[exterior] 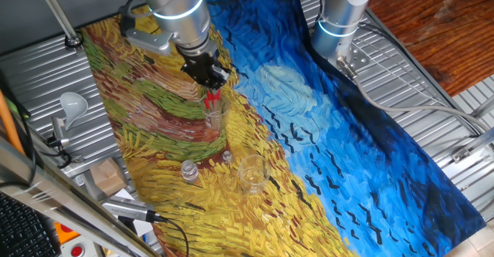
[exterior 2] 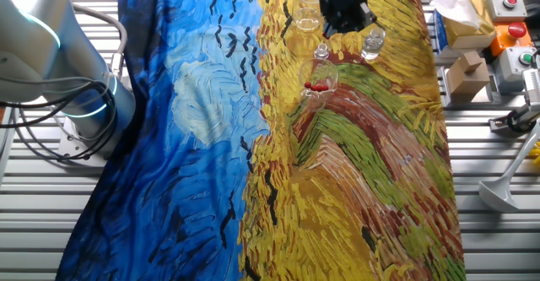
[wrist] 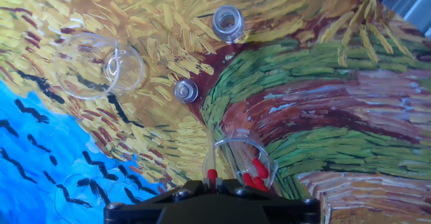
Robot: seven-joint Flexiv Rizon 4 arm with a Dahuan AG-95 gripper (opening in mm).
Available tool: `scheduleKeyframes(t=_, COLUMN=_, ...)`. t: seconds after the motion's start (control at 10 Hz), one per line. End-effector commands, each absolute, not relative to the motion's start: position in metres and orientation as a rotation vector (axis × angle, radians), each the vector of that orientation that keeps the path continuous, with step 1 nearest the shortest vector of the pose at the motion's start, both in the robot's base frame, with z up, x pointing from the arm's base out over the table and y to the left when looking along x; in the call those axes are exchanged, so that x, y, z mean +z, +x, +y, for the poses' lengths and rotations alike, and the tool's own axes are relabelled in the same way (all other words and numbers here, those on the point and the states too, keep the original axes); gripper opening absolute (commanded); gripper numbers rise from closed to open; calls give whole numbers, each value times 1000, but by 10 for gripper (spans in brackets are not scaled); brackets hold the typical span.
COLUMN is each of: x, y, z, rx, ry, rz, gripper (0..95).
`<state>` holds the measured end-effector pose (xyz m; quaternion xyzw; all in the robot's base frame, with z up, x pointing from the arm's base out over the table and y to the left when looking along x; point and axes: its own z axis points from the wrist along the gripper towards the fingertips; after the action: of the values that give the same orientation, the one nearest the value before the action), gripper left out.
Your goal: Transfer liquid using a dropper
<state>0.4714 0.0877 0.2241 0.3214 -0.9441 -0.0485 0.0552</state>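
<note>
My gripper (wrist: 212, 179) is shut on the red bulb of one dropper (wrist: 213, 153), whose thin clear tube points down over the painted cloth. Just to its right stands a glass beaker (wrist: 236, 146) holding several more red-bulbed droppers (wrist: 257, 169). In one fixed view the gripper (exterior: 210, 78) hangs right above this beaker (exterior: 214, 116), with the held dropper's red bulb (exterior: 214, 97) at the rim. An empty glass beaker (wrist: 91, 66) stands further ahead to the left, with two small clear vials (wrist: 227, 22) (wrist: 186, 91) near it. From the other side, the gripper (exterior 2: 344, 13) partly hides the area behind the dropper beaker (exterior 2: 319, 83).
The empty beaker (exterior: 251, 172) and the vials (exterior: 189, 170) (exterior: 227, 157) stand well in from the cloth's front edge. A second arm's base (exterior: 340, 18) is at the far side. Boxes (exterior 2: 468, 70), a button box (exterior 2: 510, 28) and a white scoop (exterior: 71, 103) lie on the metal table beside the cloth.
</note>
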Motion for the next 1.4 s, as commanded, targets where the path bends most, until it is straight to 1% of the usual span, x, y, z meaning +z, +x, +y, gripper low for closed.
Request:
scheduleKeyframes(t=0.1, x=224, y=469, z=87, rx=-149, ry=951, rz=-2884, gripper=0)
scheduleKeyframes(t=0.9, x=224, y=469, z=87, rx=-126, ry=875, rz=-2928, gripper=0)
scheduleKeyframes(t=1.3, x=231, y=493, z=90, rx=-154, ry=819, rz=-2945, gripper=0)
scheduleKeyframes(t=1.4, x=233, y=506, z=93, rx=-160, ry=817, rz=-2947, gripper=0)
